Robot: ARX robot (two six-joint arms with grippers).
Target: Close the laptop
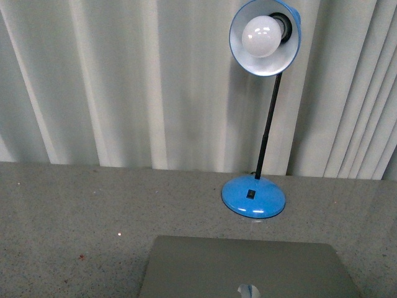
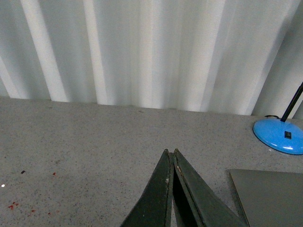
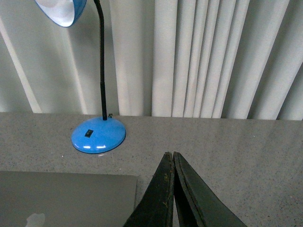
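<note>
**Closed laptop on a speckled stone table beside a blue lamp**

A slim, matte silver-grey laptop lies flat with its lid down at the near edge of a grey speckled table, logo facing up. Just beyond it stands a glossy blue desk lamp with a round base, thin black stem and white globe bulb. Pleated white curtains hang behind. The left gripper and right gripper, dark and tapered, each have their fingertips pressed together, holding nothing.
</note>
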